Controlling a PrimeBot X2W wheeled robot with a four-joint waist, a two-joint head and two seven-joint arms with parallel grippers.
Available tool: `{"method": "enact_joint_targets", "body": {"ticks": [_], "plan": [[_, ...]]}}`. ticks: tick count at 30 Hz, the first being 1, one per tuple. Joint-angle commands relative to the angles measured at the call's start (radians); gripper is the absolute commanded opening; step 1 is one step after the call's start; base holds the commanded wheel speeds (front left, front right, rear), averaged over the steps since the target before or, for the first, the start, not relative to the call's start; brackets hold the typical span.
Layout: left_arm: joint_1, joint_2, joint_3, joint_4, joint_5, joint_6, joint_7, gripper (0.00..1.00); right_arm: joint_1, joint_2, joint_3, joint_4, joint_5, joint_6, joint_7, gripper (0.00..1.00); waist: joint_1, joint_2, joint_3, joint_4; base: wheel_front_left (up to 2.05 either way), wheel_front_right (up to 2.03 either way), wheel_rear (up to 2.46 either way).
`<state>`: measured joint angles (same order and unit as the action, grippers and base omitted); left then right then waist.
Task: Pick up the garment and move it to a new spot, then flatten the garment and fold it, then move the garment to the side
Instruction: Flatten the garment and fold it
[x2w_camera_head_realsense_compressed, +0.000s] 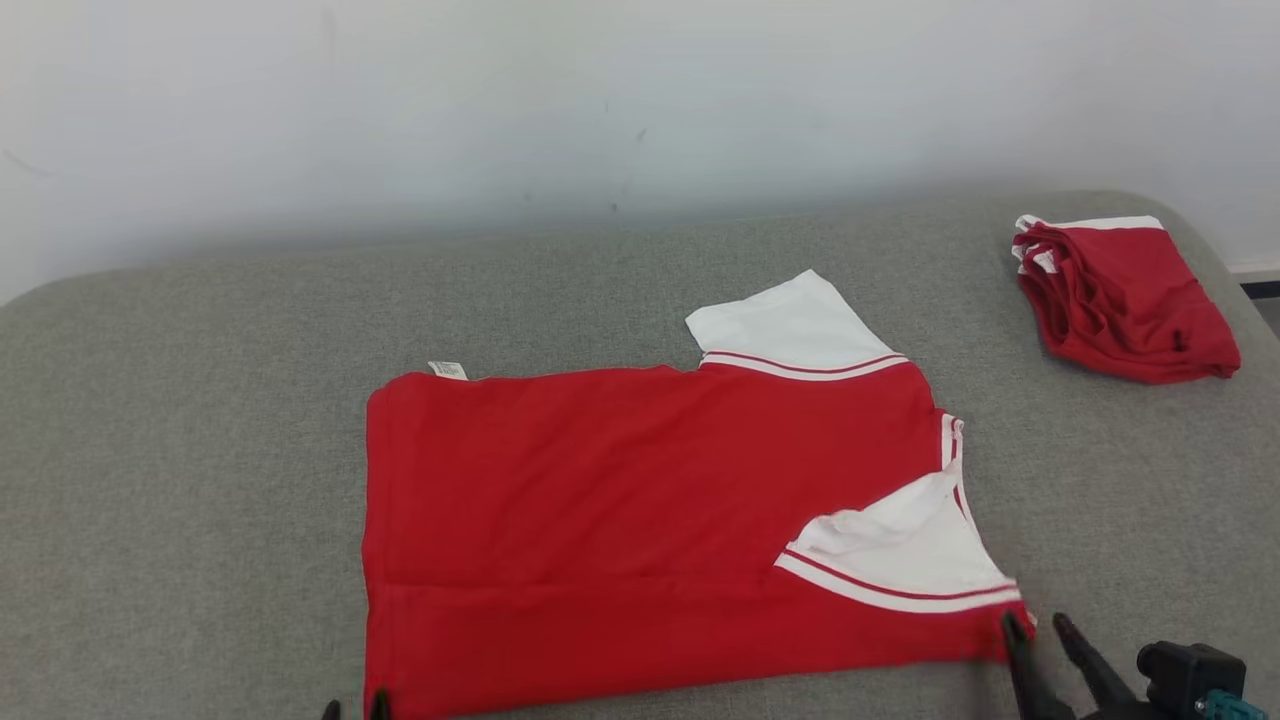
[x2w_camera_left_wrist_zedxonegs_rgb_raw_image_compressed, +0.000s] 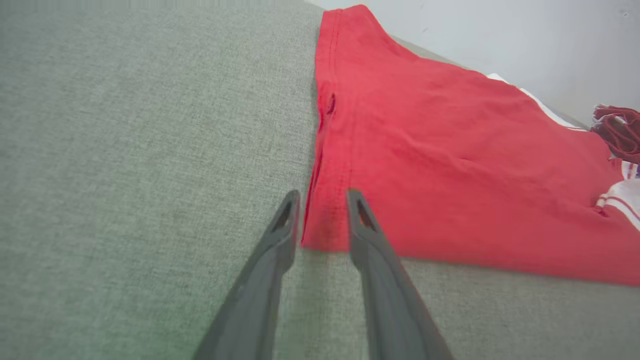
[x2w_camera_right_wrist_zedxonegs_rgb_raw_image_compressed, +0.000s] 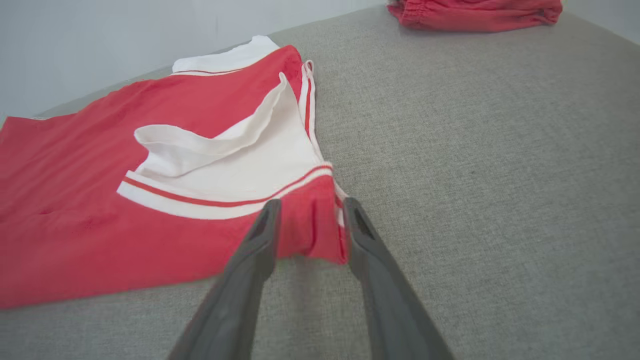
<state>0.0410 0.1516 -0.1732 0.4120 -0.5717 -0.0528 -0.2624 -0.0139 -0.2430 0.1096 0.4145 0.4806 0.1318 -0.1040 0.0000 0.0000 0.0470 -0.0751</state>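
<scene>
across the grey cushion (x2w_camera_head_realsense_compressed: 200, 450), flat and mostly smooth: the garment (x2w_camera_head_realsense_compressed: 640, 500), red with white sleeves, long axis running left to right in the head view, hem end toward the robot's left, shoulders toward its right. straddling the near hem corner with the left gripper (x2w_camera_left_wrist_zedxonegs_rgb_raw_image_compressed: 323, 197), fingers a narrow gap apart, cloth lying slack between them and not pinched (hem edge just inside the left finger). much the same at the other end: right gripper (x2w_camera_right_wrist_zedxonegs_rgb_raw_image_compressed: 310, 205) set about the near shoulder corner, jaws parted somewhat wider, a small bunched ridge of red between them, touching the right finger at least; looks loose rather than gripped. so one arm to each near corner, neither nearer than the other, both pointing away from the robot across the short axis.

judged as mid-fold, with the near long side seemingly already turned in along a crease. next, probably both grippers opening wider and drawing off the corners, the garment left where it lies. worth watching: near sleeve (x2w_camera_head_realsense_compressed: 910, 555) doubled onto the red body, upper flap curled, apt to crumple under a fold; far sleeve (x2w_camera_head_realsense_compressed: 790, 325) poking out past the far edge. well apart at the far right, a folded red pile (x2w_camera_head_realsense_compressed: 1125, 300), out of the path. small white label (x2w_camera_head_realsense_compressed: 447, 370) at the far left corner.
</scene>
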Motion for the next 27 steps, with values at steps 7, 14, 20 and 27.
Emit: {"method": "enact_joint_targets", "body": {"ticks": [7, 14, 20, 27], "plan": [[0.011, 0.002, 0.054, -0.088, 0.088, -0.002, -0.003, 1.0, 0.029, 0.04, -0.071, -0.139, -0.102, -0.003, 0.011, 1.0, 0.0, 0.0, -0.03, 0.004, 0.0, 0.0, 0.0], [0.013, -0.013, 0.137, -0.19, 0.178, -0.008, -0.003, 1.0, 0.033, 0.083, -0.1, -0.255, -0.155, -0.003, -0.013, 1.0, 0.0, 0.0, -0.055, 0.011, 0.0, 0.0, 0.0], [0.023, -0.009, 0.208, -0.273, 0.257, -0.018, -0.003, 1.0, 0.018, 0.104, -0.089, -0.296, -0.188, -0.003, -0.091, 1.0, 0.0, 0.0, -0.067, 0.01, 0.0, 0.0, 0.0], [0.024, 0.024, 0.195, -0.275, 0.33, -0.042, -0.003, 1.0, 0.009, 0.112, -0.058, -0.27, -0.207, -0.003, -0.127, 1.0, 0.0, 0.0, -0.067, 0.013, 0.0, 0.0, 0.0]]}}
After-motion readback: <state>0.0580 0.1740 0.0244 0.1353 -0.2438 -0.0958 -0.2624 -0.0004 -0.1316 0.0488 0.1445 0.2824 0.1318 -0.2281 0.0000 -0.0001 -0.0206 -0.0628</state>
